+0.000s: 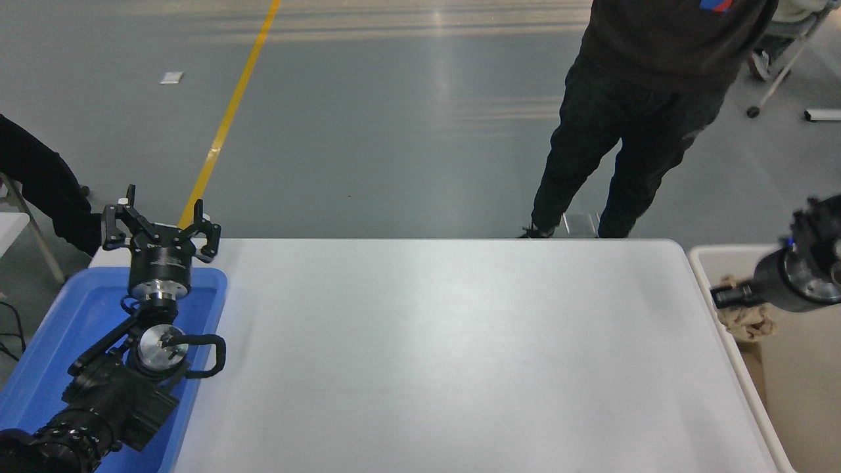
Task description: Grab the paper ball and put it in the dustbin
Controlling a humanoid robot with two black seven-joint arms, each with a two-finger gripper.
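The tan crumpled paper ball point(744, 316) hangs in my right gripper point(728, 295), which is shut on it. Both are in the air over the left inner side of the cream dustbin point(709, 253), which stands past the table's right end. The right arm comes in from the right edge. My left gripper point(159, 223) is open and empty, parked above the far end of the blue tray at the lower left.
A blue plastic tray point(59, 328) lies at the table's left end under the left arm. A person in dark clothes point(631, 98) stands beyond the white table's point(433, 355) far right edge. Another person's leg point(33, 177) shows at the far left.
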